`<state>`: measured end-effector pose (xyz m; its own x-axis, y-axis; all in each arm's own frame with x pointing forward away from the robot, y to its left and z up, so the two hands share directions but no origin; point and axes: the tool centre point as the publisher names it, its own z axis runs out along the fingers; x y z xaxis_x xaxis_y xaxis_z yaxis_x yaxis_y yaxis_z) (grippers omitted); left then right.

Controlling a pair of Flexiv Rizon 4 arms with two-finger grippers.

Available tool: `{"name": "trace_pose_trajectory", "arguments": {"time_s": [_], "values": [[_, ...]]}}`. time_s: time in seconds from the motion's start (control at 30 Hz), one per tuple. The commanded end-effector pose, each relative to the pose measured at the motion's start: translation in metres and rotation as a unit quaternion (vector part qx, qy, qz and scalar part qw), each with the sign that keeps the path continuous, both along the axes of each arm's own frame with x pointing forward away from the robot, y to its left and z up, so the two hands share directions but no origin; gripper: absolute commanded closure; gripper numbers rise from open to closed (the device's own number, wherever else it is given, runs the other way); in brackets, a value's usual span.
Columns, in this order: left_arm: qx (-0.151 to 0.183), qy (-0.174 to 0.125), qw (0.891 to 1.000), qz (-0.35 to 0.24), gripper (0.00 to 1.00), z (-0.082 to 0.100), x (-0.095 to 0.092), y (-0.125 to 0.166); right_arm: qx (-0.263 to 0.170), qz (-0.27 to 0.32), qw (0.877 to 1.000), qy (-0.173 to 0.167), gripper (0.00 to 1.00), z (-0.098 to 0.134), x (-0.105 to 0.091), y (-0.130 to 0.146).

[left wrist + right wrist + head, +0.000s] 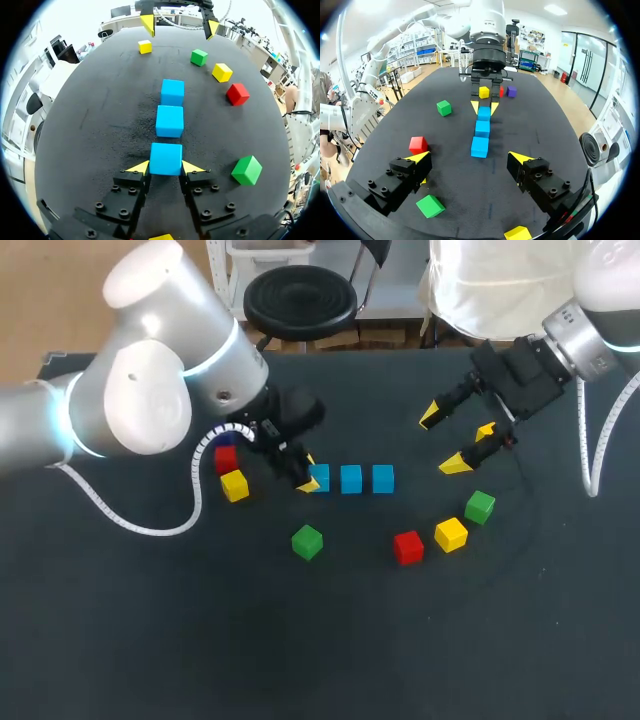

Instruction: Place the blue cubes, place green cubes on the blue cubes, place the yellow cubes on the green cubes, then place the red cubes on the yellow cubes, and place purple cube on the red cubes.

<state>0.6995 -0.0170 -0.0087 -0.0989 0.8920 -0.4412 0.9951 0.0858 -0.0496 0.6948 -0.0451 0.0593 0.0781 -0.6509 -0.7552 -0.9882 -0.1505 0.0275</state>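
Three blue cubes lie in a row mid-table. My left gripper (305, 476) is shut on the left-most blue cube (319, 479), which rests on the cloth; both yellow tips press its sides (165, 158). The middle blue cube (170, 121) and the right blue cube (172, 92) lie ahead of it. My right gripper (442, 442) hangs open and empty right of the row, facing it (470, 159). Loose cubes: green (308, 541), red (408, 547), yellow (451, 534), green (480, 507), red (226, 459), yellow (234, 485). The purple cube (511, 91) shows beside the left gripper (483, 107).
The table is covered in black cloth (150, 640). A white cable (200, 490) from my left arm loops over the table next to the red and yellow cubes at the left.
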Motion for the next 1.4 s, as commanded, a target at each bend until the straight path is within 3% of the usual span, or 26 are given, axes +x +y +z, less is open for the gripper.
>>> {"name": "trace_pose_trajectory", "arguments": {"time_s": [0.03,1.4], "values": [[0.001,0.002,1.000,-0.001,1.00,-0.0035,0.0006,-0.0007,0.000,0.000,1.000,0.000,0.00,0.0001,0.0000,0.0002],[0.003,-0.004,1.000,0.008,1.00,-0.0022,0.0067,0.0038,0.000,0.000,1.000,0.000,0.00,0.0001,0.0000,0.0002]]}}
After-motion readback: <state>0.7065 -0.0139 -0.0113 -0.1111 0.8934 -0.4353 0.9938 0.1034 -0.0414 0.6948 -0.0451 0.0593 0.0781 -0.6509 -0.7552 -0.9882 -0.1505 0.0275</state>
